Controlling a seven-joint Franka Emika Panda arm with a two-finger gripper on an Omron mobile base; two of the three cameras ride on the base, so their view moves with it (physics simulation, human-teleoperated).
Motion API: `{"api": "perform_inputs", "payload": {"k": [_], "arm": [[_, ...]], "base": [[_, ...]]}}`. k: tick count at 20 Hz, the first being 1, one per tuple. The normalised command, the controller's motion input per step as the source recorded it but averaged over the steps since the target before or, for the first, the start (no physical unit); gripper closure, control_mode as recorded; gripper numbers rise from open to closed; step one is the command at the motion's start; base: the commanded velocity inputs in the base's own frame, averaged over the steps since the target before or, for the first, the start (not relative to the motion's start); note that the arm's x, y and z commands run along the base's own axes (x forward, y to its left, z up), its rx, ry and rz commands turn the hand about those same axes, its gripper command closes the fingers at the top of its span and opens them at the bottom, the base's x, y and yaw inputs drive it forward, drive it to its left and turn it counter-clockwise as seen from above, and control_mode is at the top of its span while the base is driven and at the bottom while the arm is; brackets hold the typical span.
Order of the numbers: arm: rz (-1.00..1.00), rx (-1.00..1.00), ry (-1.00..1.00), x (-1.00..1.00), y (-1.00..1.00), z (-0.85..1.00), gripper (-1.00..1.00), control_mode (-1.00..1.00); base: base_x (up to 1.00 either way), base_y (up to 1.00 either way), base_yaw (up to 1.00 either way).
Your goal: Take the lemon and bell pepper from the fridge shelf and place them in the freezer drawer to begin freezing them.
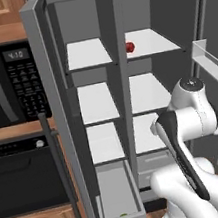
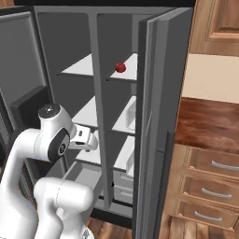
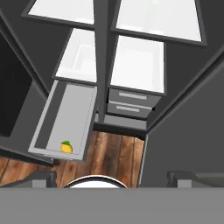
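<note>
Lemon [image 3: 66, 148] in freezer drawer [image 3: 50, 124]; bell pepper [image 1: 130, 47] on fridge shelf [image 1: 155, 42].

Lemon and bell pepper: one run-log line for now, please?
lemon: in freezer drawer | bell pepper: on fridge shelf | fingers: open, empty

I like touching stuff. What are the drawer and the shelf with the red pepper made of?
The drawer looks like matte grey plastic or metal: flat, even grey walls, no shine. The shelf looks like smooth white plastic, perhaps coated board: bright, plain, thin-edged. The pepper looks glossy-skinned.
</note>
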Motion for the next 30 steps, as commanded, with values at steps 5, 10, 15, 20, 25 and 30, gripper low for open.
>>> {"api": "perform_inputs", "payload": {"k": [5,10,15,20,25,30], "arm": [[0.00,0.00,0.00,0.00,0.00,0.00,-1.00,1.00],[0.00,0.00,0.00,0.00,0.00,0.00,-1.00,1.00],[0.01,0.00,-0.04,0.00,-0.13,0.31,-1.00,-1.00],[0.00,0.00,-0.16,0.21,-0.26,0.98,-1.00,-1.00],[0.01,0.00,-0.12,0.63,-0.13,0.91,-1.00,-1.00],[0.07,-0.02,-0.10,0.70,0.00,0.79,-1.00,-1.00]], "base": [[0.36,-0.18,0.00],[0.24,-0.25,0.00],[0.02,-0.07,0.01],[0.00,0.00,0.00],[0.00,0.00,0.00],[0.00,0.00,0.00]]}}
